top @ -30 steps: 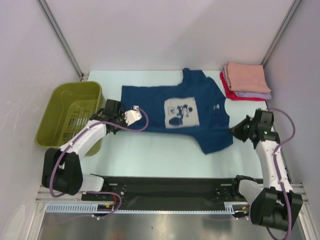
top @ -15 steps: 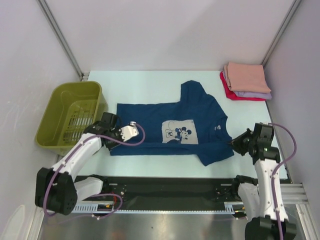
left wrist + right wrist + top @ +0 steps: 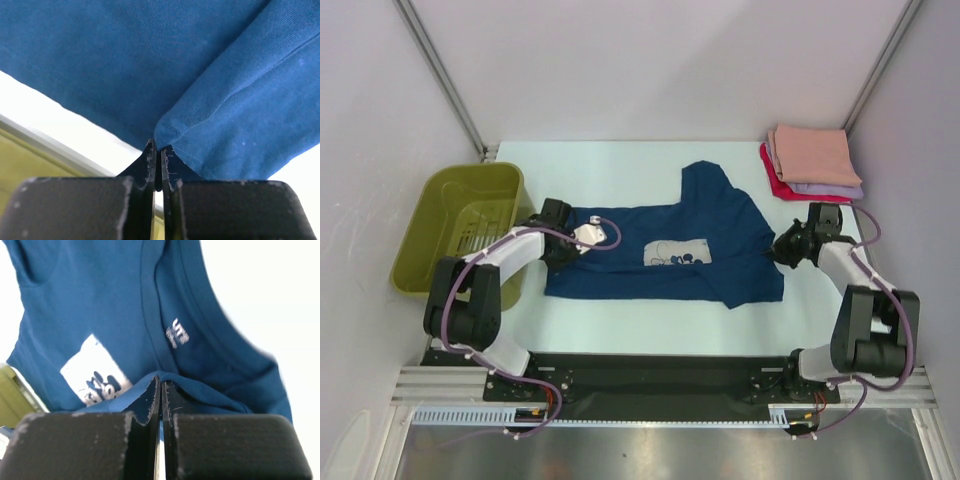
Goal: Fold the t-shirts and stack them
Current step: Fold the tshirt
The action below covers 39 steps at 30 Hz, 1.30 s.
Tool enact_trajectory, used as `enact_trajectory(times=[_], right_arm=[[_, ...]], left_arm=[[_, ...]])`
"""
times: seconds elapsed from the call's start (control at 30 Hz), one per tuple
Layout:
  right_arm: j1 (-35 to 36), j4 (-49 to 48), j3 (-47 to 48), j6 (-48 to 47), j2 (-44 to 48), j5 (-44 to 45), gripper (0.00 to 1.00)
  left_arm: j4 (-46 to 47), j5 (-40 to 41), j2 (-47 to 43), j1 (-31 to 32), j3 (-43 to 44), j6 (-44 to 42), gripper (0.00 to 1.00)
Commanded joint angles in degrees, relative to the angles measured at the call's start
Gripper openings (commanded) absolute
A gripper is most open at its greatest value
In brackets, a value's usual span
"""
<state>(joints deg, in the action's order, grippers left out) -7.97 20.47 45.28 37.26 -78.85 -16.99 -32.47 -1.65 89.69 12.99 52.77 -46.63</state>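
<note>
The navy t-shirt (image 3: 660, 255) lies across the table's middle, its near edge folded up over the pale chest print (image 3: 676, 254), which shows as a narrow strip. My left gripper (image 3: 567, 247) is shut on the shirt's left edge; the left wrist view shows the jaws pinching a navy hem fold (image 3: 172, 135). My right gripper (image 3: 782, 250) is shut on the shirt's right edge near the collar; the right wrist view shows a navy fold (image 3: 200, 390) in the jaws, with the print (image 3: 95, 372) behind. Folded peach (image 3: 815, 153), lavender (image 3: 830, 188) and red (image 3: 782, 186) shirts are stacked at the back right.
An olive-green basket (image 3: 460, 235) stands at the left, next to my left arm. The white table top (image 3: 620, 165) runs to the grey back wall. Slanted metal posts stand at both back corners.
Both grippers have moved away from me with the shirt's near edge, folding it up over the print. The print has shrunk from a full square to a narrow strip.
</note>
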Motion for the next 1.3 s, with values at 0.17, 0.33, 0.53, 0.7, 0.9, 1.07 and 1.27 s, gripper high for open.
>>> enact_trajectory(times=[0.17,0.33,0.53,0.7,0.9,1.07,1.27], right_arm=[[0.1,-5.6,6.2,-4.8,-10.0,-0.2,0.00],[0.1,-5.5,6.9,-5.8,-11.9,0.7,0.00],[0.2,-4.3,9.9,-8.4,-13.6,2.2,0.48],[-0.5,4.2,13.3,-11.6,-9.7,10.4,0.55],[-4.1,10.7,4.6,-7.0,2.8,13.6,0.50],[-3.3,11.6,-6.3,-2.2,11.6,10.7,0.44],[-0.9,7.9,-11.1,0.2,11.1,9.1,0.49]], left_arm=[[2.1,3.5,2.8,-2.4,2.9,4.1,0.09],[2.0,5.8,3.8,-3.4,3.5,7.7,0.22],[6.5,7.9,1.7,-5.8,4.5,14.5,0.52],[8.6,9.5,0.0,-7.6,8.6,18.9,0.56],[5.6,3.7,-3.6,-6.5,8.0,20.3,0.45],[2.1,-5.6,-15.2,0.4,-4.6,5.5,0.44],[1.9,-3.5,-17.2,2.4,-14.2,-3.0,0.55]])
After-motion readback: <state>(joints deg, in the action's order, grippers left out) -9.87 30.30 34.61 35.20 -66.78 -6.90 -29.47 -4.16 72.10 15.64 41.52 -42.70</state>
